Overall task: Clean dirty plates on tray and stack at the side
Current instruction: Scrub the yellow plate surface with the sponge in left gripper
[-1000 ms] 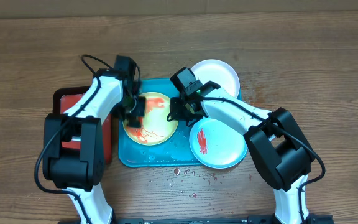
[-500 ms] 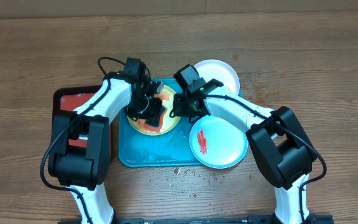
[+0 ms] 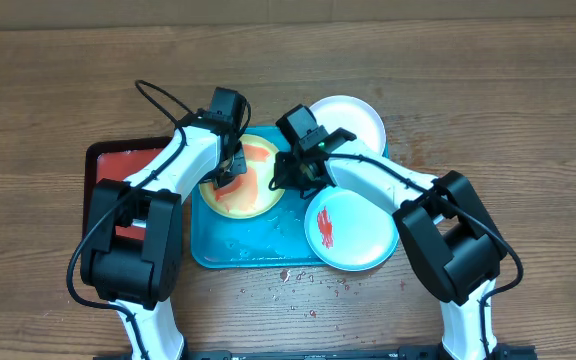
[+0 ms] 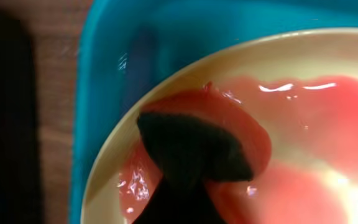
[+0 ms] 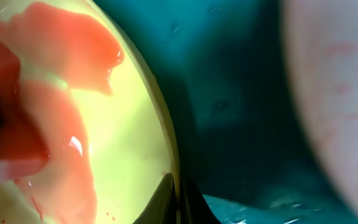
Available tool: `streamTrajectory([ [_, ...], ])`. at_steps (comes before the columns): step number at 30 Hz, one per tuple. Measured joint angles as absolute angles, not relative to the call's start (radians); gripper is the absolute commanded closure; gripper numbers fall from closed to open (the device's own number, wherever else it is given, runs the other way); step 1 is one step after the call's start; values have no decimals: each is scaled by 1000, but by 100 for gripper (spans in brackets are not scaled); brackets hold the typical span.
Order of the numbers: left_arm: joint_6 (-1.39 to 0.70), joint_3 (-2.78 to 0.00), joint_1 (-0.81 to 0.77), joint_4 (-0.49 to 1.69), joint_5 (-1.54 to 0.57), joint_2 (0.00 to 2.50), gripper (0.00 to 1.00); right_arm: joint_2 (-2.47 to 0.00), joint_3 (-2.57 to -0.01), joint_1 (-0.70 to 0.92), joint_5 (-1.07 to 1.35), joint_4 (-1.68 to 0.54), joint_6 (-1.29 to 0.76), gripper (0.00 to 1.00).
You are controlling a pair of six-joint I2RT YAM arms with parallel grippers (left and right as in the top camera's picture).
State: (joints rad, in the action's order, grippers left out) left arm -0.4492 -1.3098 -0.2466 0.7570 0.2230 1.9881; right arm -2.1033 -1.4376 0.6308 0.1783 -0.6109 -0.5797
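Observation:
The yellow-green plate (image 3: 251,188) lies on the turquoise tray (image 3: 253,250), its face smeared with wet red sauce (image 4: 303,130). My left gripper (image 3: 230,170) is over the plate's upper left part, shut on a dark pad (image 4: 191,149) pressed into the sauce. My right gripper (image 5: 178,199) is shut on the yellow-green plate's rim (image 5: 169,143) at its right side. The light-blue plate (image 3: 353,230), with a red smear, overlaps the tray's right corner. The white plate (image 3: 353,120) sits at the tray's far right corner.
A dark-rimmed red tray (image 3: 103,165) lies left of the turquoise one, partly under my left arm. Red sauce spatters (image 3: 298,280) dot the wooden table in front of the tray. A pale plate edge (image 5: 334,93) shows at the right of the right wrist view.
My left gripper has dragged the dark pad across the yellow-green plate, right and then back toward its upper left, spreading the sauce. The right gripper has kept its pinch on the rim.

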Motion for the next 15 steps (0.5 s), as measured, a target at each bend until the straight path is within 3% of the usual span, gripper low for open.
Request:
streamTrajectory([
  [3,-390,-1312,-242,795,194,1988,96,-2103,-1438,638,187,-623,-579,96],
  [10,55,-1314,-191,982,-263,1991,96,-2103,-1438,627,205,-639,-562,96],
  [15,159,-1292,-210,891,-443,2007,96,-2103,-1438,627,206,-640,-556,96],
])
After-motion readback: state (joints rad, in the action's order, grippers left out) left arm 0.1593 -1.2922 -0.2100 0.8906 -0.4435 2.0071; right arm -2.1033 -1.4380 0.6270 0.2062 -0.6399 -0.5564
